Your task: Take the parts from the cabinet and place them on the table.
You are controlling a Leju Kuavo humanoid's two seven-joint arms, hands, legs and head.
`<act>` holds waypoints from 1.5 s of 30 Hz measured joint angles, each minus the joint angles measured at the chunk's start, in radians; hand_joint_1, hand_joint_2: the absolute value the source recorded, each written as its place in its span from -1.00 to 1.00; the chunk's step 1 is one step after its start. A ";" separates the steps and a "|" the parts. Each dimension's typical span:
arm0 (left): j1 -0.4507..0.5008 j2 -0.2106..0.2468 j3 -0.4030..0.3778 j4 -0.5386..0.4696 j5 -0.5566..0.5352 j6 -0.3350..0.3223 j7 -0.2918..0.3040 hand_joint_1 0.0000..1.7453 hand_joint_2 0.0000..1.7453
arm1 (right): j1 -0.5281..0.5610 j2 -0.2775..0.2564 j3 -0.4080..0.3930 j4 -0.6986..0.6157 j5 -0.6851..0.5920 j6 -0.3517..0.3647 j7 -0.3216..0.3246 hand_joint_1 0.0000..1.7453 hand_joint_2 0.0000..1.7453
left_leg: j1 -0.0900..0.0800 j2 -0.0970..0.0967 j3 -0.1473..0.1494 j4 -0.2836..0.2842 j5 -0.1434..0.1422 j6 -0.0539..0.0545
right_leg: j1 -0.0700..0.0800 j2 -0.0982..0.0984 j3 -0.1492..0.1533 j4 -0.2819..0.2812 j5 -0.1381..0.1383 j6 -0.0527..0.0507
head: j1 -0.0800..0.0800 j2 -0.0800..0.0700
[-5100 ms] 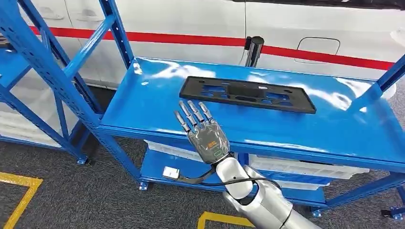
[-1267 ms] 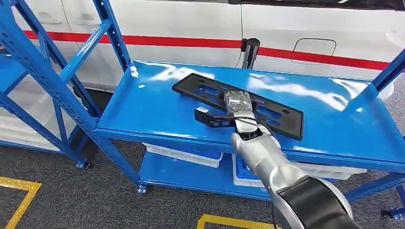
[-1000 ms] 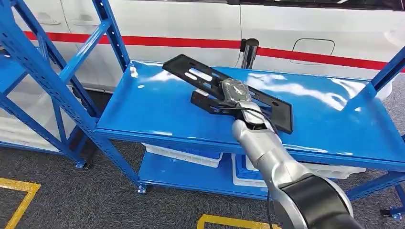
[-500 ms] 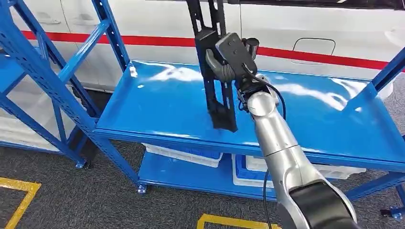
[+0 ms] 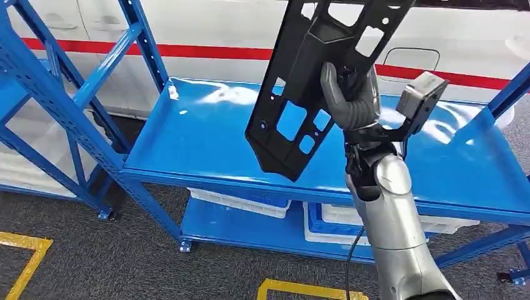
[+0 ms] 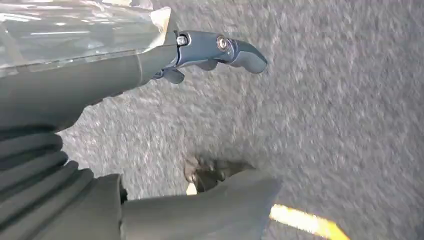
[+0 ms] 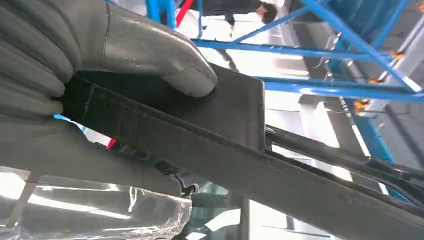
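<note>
The robot's right hand (image 5: 350,94) grips a long black plastic part (image 5: 312,81) full of cut-out openings, holding it tilted in the air above the blue shelf (image 5: 206,137) of the metal cabinet, clear of the surface. In the right wrist view its thick grey thumb (image 7: 165,65) presses flat on the part. The left hand (image 6: 150,65) hangs over grey carpet (image 6: 350,125), fingers apart and holding nothing. A white car (image 5: 219,31) stands behind the cabinet, with a red barrier belt in front of it.

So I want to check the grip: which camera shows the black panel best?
The head view: most of the black panel is in view, hanging tilted above the blue shelf, held by the right hand. The right wrist view shows just a close-up strip of it under the thumb. The left wrist view faces the floor.
</note>
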 joint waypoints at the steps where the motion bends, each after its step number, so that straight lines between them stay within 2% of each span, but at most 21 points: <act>1: -0.002 0.003 0.000 0.000 0.000 -0.002 0.006 -1.00 1.00 | 0.010 -0.001 0.002 -0.015 0.002 -0.003 -0.008 1.00 1.00 | 0.000 -0.001 0.000 0.000 0.000 0.000 | 0.000 0.000 0.000 0.000 0.000 0.000 | 0.000 0.000; 5: -0.008 0.012 0.001 0.000 0.000 -0.014 0.030 -1.00 1.00 | 0.058 0.000 0.023 -0.085 0.027 -0.015 -0.022 1.00 1.00 | 0.001 0.000 0.000 0.000 0.000 0.000 | 0.000 0.000 0.000 0.000 0.000 0.000 | 0.000 0.000; 10: -0.011 0.017 0.004 0.000 0.015 -0.005 0.019 -1.00 1.00 | 0.100 -0.002 0.054 -0.133 0.053 -0.009 -0.026 1.00 1.00 | 0.001 0.000 0.000 0.000 0.000 0.000 | 0.001 0.000 0.000 0.000 0.000 0.000 | 0.000 0.000; 24: -0.010 0.026 0.008 0.000 0.034 0.000 0.003 -1.00 1.00 | 0.146 -0.016 0.101 -0.162 0.074 0.002 -0.041 1.00 1.00 | -0.005 0.000 -0.002 0.001 0.000 0.002 | -0.007 0.000 0.000 0.000 0.001 0.001 | 0.000 0.000; 28: -0.010 0.029 0.011 0.000 0.035 0.001 0.005 -1.00 1.00 | 0.147 -0.017 0.109 -0.162 0.074 0.003 -0.041 1.00 1.00 | -0.010 -0.001 -0.002 0.003 -0.001 0.011 | -0.012 0.000 0.000 -0.001 0.003 0.005 | 0.000 0.000; 29: -0.010 0.029 0.014 0.000 0.035 0.002 0.005 -1.00 1.00 | 0.147 -0.017 0.110 -0.162 0.074 0.004 -0.041 1.00 1.00 | -0.011 -0.001 -0.002 0.003 0.001 0.014 | -0.013 0.000 0.001 -0.003 0.006 0.009 | 0.000 0.000; 30: -0.010 0.029 0.016 0.000 0.035 0.002 0.005 -1.00 1.00 | 0.147 -0.016 0.111 -0.163 0.074 0.005 -0.041 1.00 1.00 | -0.012 -0.001 -0.001 0.001 0.008 0.021 | -0.014 0.000 0.002 -0.007 0.012 0.017 | -0.001 0.000; 31: -0.010 0.029 0.019 0.000 0.035 0.001 0.004 -1.00 1.00 | 0.147 -0.017 0.111 -0.164 0.074 0.006 -0.041 1.00 1.00 | -0.003 0.001 0.006 -0.019 0.022 0.031 | -0.007 0.000 0.000 -0.007 0.008 0.020 | -0.001 0.000; 32: -0.011 0.027 0.021 0.000 0.035 0.000 0.001 -1.00 1.00 | 0.147 -0.018 0.111 -0.164 0.074 0.006 -0.042 1.00 1.00 | 0.002 0.006 0.009 -0.029 0.031 0.033 | -0.007 -0.002 -0.013 0.010 -0.009 0.019 | 0.001 0.000; 33: -0.010 0.027 0.023 0.000 0.035 -0.002 -0.003 -1.00 1.00 | 0.145 -0.019 0.112 -0.165 0.074 0.006 -0.043 1.00 1.00 | 0.005 0.006 0.006 -0.031 0.034 0.037 | -0.008 -0.003 -0.034 0.061 -0.040 0.014 | 0.003 0.000; 35: -0.010 0.027 0.023 0.000 0.035 -0.003 -0.005 -1.00 1.00 | 0.151 -0.023 0.115 -0.164 0.075 0.007 -0.043 1.00 1.00 | 0.006 0.008 0.002 -0.031 0.034 0.036 | -0.016 -0.003 -0.103 0.225 -0.105 0.012 | 0.002 0.000; 36: -0.009 0.027 0.024 0.000 0.036 -0.003 -0.005 -1.00 1.00 | 0.156 -0.026 0.116 -0.164 0.075 0.006 -0.043 1.00 1.00 | 0.007 0.008 0.001 -0.031 0.035 0.035 | -0.020 -0.003 -0.128 0.287 -0.121 0.018 | 0.003 0.000; 37: -0.008 0.027 0.025 0.000 0.037 -0.004 -0.005 -1.00 1.00 | 0.159 -0.027 0.117 -0.164 0.075 0.006 -0.043 1.00 1.00 | 0.009 0.008 0.000 -0.030 0.036 0.033 | -0.024 -0.004 -0.134 0.307 -0.120 0.027 | 0.002 0.000; 38: -0.008 0.027 0.025 0.000 0.037 -0.005 -0.005 -1.00 1.00 | 0.160 -0.029 0.118 -0.163 0.075 0.006 -0.043 1.00 1.00 | 0.011 0.008 0.000 -0.030 0.037 0.031 | -0.029 -0.005 -0.114 0.271 -0.099 0.042 | 0.002 0.000; 40: -0.008 0.026 0.025 0.000 0.037 -0.008 -0.005 -1.00 1.00 | 0.159 -0.030 0.119 -0.164 0.075 0.007 -0.043 1.00 1.00 | 0.020 0.007 0.000 -0.023 0.034 0.021 | -0.041 -0.012 -0.020 0.092 -0.025 0.073 | 0.002 0.000; 41: -0.008 0.026 0.025 0.000 0.037 -0.008 -0.005 -1.00 1.00 | 0.159 -0.030 0.119 -0.164 0.075 0.007 -0.043 1.00 1.00 | 0.021 0.007 -0.003 -0.015 0.029 0.012 | -0.046 -0.017 0.017 0.009 -0.013 0.080 | 0.005 0.000; 42: -0.009 0.028 0.026 -0.001 0.037 -0.008 -0.006 -1.00 1.00 | 0.157 -0.031 0.119 -0.163 0.075 0.007 -0.043 1.00 1.00 | 0.017 0.005 -0.015 -0.010 0.029 0.002 | -0.028 -0.008 0.038 0.007 -0.022 0.070 | 0.009 0.000; 43: -0.009 0.027 0.027 0.000 0.037 -0.008 -0.006 -1.00 1.00 | 0.158 -0.032 0.120 -0.164 0.075 0.007 -0.044 1.00 1.00 | 0.014 0.003 -0.017 -0.006 0.029 -0.003 | -0.028 -0.007 0.025 0.009 -0.016 0.061 | 0.008 0.000; 44: -0.010 0.027 0.029 0.000 0.036 -0.008 -0.007 -1.00 1.00 | 0.158 -0.033 0.121 -0.163 0.076 0.007 -0.044 1.00 1.00 | 0.013 0.002 -0.022 0.002 0.032 -0.007 | -0.038 -0.006 0.019 0.007 -0.018 0.056 | 0.005 0.000; 45: -0.009 0.027 0.029 0.000 0.036 -0.010 -0.008 -1.00 1.00 | 0.160 -0.033 0.121 -0.163 0.076 0.007 -0.044 1.00 1.00 | 0.016 0.002 -0.026 0.001 0.035 -0.011 | -0.034 -0.006 0.013 0.014 -0.018 0.056 | 0.004 0.000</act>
